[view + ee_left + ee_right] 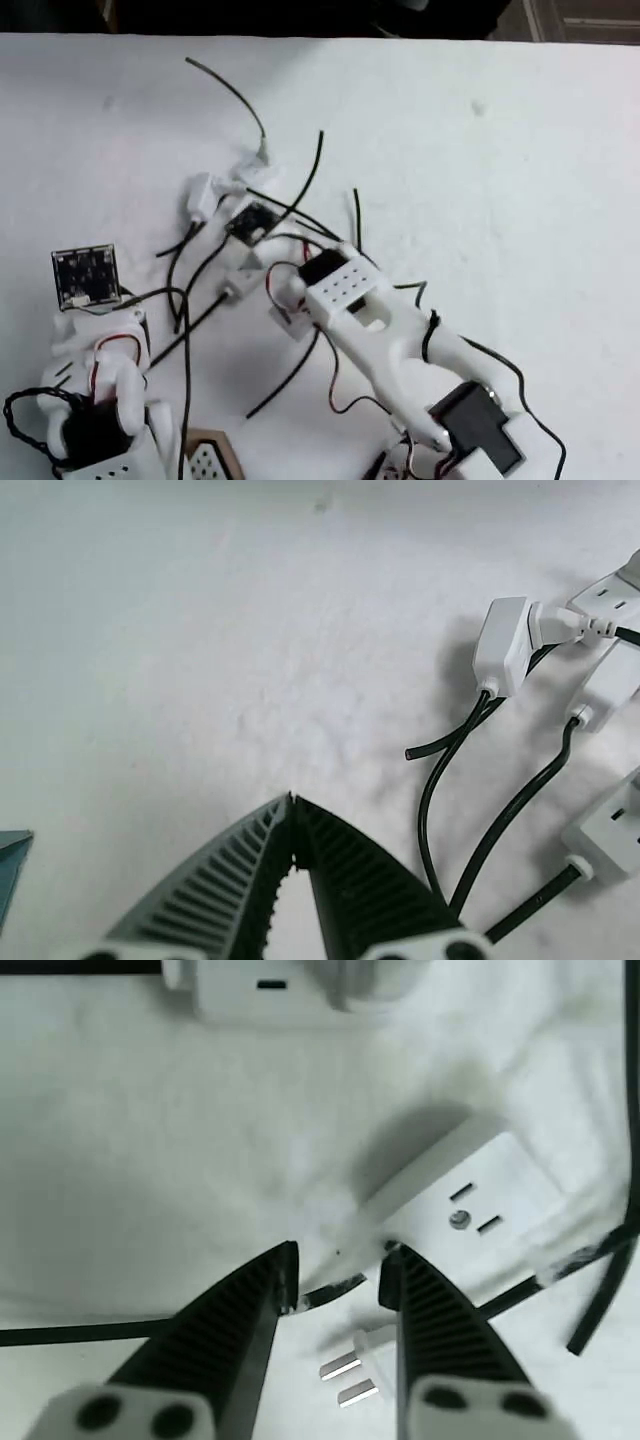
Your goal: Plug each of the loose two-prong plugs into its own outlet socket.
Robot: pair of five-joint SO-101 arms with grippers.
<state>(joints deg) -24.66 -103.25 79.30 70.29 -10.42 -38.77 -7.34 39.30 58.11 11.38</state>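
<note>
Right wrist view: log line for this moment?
right pincer: open, at loose plug | outlet socket: empty, beside plug | left pincer: shut, empty

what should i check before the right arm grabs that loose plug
1. Right pincer open: ok.
2. Loose plug lying inside its opening: ok.
3. Prongs aimed at the socket: not ok, they point away.
4. Socket slots free: ok.
5. Black cable clear of the pincer tips: not ok, it crosses between them.
6. Left pincer shut, apart from the plugs: ok.
</note>
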